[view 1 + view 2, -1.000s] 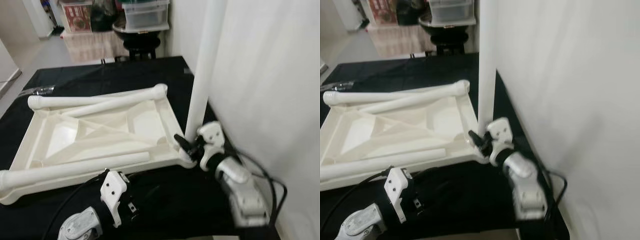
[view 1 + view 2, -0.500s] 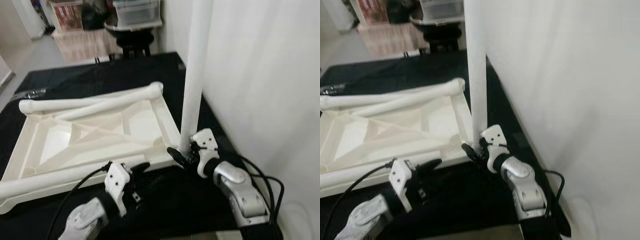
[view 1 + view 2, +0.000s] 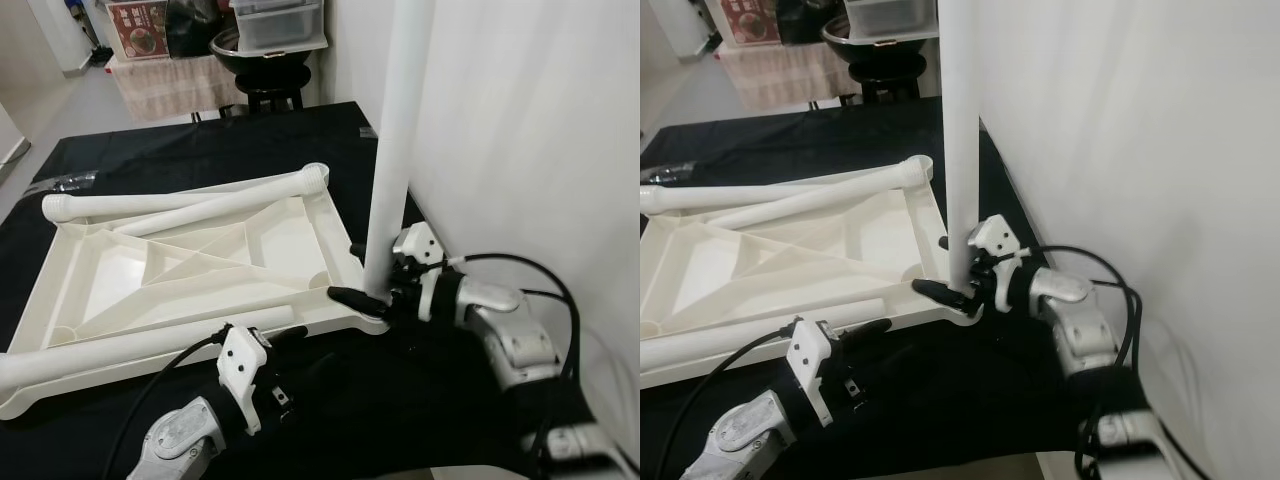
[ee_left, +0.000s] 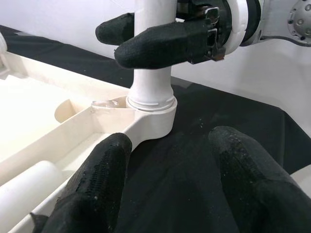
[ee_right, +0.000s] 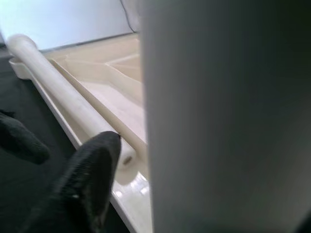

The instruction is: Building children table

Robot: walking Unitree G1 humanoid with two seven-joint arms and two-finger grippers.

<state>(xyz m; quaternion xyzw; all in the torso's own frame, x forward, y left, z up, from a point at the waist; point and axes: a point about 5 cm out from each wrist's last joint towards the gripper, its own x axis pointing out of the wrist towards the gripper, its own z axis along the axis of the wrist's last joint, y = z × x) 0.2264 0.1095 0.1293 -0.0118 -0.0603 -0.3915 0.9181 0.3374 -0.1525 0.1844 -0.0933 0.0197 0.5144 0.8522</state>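
I'm holding the right gripper (image 3: 372, 282) open around the upright leg (image 3: 395, 150), keeping it vertical while twisting into the tabletop's (image 3: 190, 265) five-o'clock corner socket (image 4: 151, 115); left gripper (image 4: 170, 189) is hovering, fingers apart.

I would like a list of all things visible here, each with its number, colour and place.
tabletop: 1, white, upside down on the black cloth, ribs facing up.
upright leg: 1, white, standing in the tabletop's near right corner socket.
lying legs: 3, white, two along the far edge, one along the near edge of the tabletop.
cloth: 1, black, covering the work surface.
wall: 1, white, on the right.
storage box: 1, clear, at the far end, above a dark stool.
right gripper: 1, black fingers, open around the base of the upright leg.
left gripper: 1, black fingers, open, just in front of the tabletop's near edge, pointing at the corner socket.
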